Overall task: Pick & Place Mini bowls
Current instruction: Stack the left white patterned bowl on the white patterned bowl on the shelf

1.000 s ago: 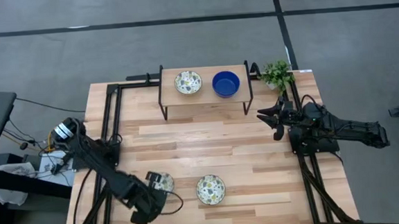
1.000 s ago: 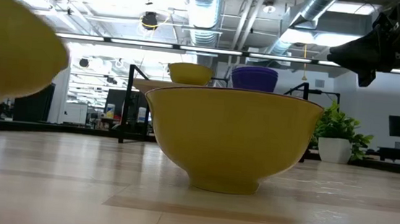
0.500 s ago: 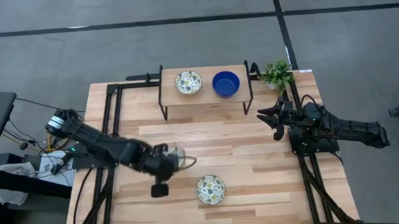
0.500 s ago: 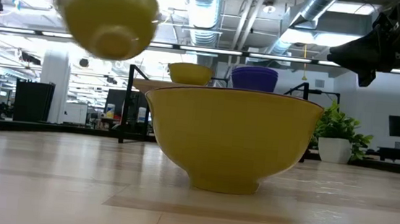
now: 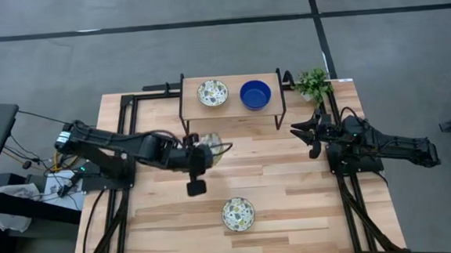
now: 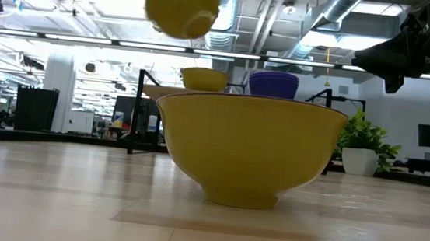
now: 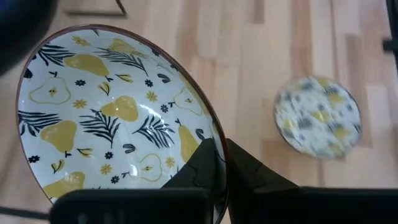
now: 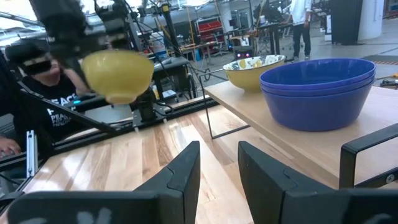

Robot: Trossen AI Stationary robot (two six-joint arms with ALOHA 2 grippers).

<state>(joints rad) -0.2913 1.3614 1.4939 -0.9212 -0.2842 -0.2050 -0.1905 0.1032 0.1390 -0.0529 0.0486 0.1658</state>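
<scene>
Left claw (image 5: 198, 156) pinches a patterned bowl (image 7: 112, 118) by its rim, held high to clear the worktop (image 5: 291, 177); right claw (image 5: 311, 137) waits half-open.

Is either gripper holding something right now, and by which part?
The left gripper holds a pear-patterned mini bowl by its rim, lifted above the table. The right gripper holds nothing.
</scene>
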